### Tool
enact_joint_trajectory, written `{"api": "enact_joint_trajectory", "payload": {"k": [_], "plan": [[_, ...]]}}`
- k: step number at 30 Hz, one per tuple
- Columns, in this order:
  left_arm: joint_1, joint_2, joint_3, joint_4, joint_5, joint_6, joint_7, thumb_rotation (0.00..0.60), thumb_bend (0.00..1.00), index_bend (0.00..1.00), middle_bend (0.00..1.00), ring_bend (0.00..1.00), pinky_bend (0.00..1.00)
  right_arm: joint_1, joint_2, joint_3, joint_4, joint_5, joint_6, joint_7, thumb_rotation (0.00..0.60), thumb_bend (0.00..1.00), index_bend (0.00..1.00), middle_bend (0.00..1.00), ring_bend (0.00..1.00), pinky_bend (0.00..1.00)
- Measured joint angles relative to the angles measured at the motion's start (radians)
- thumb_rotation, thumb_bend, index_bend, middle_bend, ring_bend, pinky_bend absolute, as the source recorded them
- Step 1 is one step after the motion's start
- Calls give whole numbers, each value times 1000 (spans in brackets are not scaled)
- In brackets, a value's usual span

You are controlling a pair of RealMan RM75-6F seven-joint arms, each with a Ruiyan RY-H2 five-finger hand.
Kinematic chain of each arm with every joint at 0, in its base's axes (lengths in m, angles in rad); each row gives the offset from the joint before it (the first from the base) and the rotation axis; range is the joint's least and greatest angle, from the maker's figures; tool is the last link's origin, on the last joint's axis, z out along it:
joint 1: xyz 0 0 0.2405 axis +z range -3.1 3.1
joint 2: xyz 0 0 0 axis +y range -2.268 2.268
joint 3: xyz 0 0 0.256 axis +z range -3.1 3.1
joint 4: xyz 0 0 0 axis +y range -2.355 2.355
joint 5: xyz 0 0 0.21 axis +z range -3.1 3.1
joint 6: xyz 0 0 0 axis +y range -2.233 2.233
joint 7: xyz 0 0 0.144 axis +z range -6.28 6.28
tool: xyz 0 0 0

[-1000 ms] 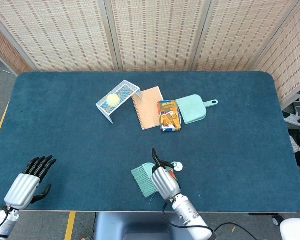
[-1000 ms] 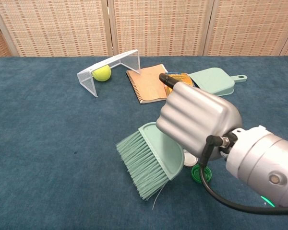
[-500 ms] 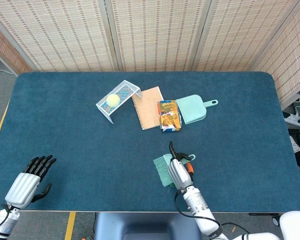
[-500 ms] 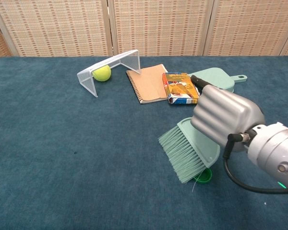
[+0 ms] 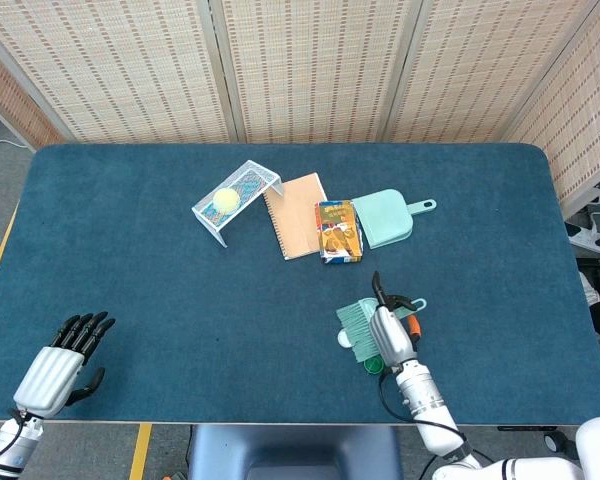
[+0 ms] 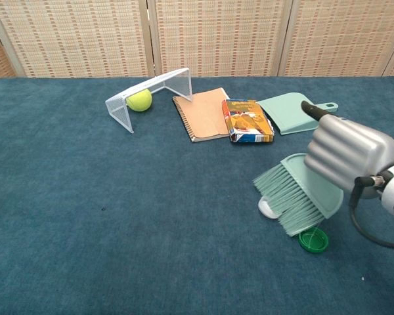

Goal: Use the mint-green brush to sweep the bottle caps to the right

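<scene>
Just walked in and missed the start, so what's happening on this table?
The right hand holds a mint-green brush with its bristles down on the blue table, sweeping bottle caps. A white cap sits at the bristles' left edge and a green cap lies just in front of them. The left hand rests idle at the near left corner, fingers apart, holding nothing. A matching dustpan, a notebook and a small box lie further back, untouched.

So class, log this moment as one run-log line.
right hand: holds brush | white cap, green cap: at bristles | left hand: open, idle
</scene>
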Motion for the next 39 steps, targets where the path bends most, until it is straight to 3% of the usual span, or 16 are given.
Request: {"api": "enact_joint_trajectory", "payload": {"k": [30,39], "plan": [[-10,-47,-5,11,-50,-54,100,600,454,0,0,0,74,-23,202,-74,345,122,-64,356,600,598,994,873,598,0],[-10,-56,-4,8,-55,-54,119,600,457,0,0,0,74,-39,273,-59,338,81,-89,600,600,598,994,873,607,0]]}}
